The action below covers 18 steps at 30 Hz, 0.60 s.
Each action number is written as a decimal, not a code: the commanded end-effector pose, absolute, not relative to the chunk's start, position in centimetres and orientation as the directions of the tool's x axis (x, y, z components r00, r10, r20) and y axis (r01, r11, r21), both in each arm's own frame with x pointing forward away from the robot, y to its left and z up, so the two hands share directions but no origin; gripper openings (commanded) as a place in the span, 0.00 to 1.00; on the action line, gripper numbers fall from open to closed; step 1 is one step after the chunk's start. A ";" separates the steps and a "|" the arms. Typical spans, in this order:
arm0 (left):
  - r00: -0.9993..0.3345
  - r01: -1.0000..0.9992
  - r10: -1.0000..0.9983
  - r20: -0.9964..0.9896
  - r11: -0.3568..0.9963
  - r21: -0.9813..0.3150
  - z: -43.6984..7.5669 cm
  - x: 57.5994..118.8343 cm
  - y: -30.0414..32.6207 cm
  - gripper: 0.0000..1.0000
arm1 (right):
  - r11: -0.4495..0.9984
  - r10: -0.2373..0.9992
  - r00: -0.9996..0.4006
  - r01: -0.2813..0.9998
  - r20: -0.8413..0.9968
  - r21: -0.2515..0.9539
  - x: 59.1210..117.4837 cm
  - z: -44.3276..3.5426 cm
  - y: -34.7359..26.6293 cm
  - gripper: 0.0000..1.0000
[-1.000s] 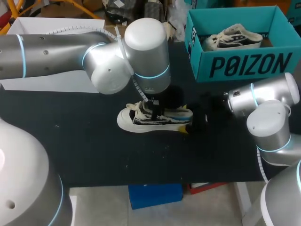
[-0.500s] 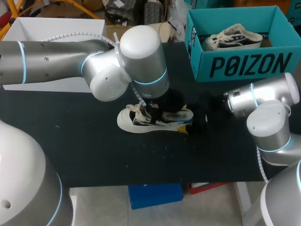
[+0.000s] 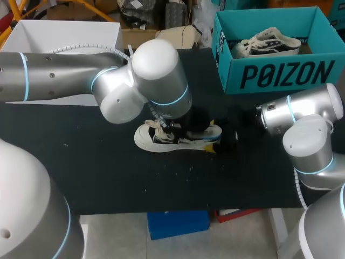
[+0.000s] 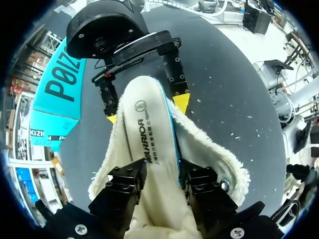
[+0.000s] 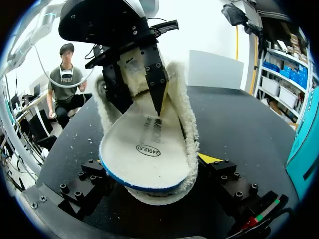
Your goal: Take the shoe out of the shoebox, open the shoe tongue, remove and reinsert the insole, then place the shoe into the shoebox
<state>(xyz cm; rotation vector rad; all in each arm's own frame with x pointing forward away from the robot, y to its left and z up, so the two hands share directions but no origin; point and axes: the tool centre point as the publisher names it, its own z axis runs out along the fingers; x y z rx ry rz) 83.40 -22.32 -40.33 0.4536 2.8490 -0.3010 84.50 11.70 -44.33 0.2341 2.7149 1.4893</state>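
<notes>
Your left end effector (image 4: 160, 181) pinches the insole (image 4: 149, 129), which lies along the shoe (image 3: 148, 139). Your right end effector (image 4: 146, 110) clamps its heel on the table (image 3: 108, 172). Push off-line and the insole may buckle, or the heel twist free.

We see large dark block letters printed across the front wall of the teal cardboard shoebox (image 3: 234, 81). The white foam insole (image 4: 149, 144) carries a small round stamp near one end and a line of dark print running along its length.
</notes>
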 end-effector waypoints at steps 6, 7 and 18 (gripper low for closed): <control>-0.912 0.338 0.277 -0.302 0.925 -0.174 -40.6 82.5 -23.1 0.39 | 0.529 0.151 -0.988 0.116 0.041 0.841 84.7 -44.4 11.8 0.00; -0.913 0.337 0.275 -0.301 0.924 -0.178 -40.6 82.6 -23.3 0.41 | 0.529 0.151 -0.988 0.116 0.041 0.841 84.7 -44.4 11.8 0.00; -0.915 0.327 0.254 -0.312 0.922 -0.209 -40.4 83.4 -24.6 0.42 | 0.529 0.151 -0.988 0.116 0.041 0.841 84.7 -44.4 11.8 0.00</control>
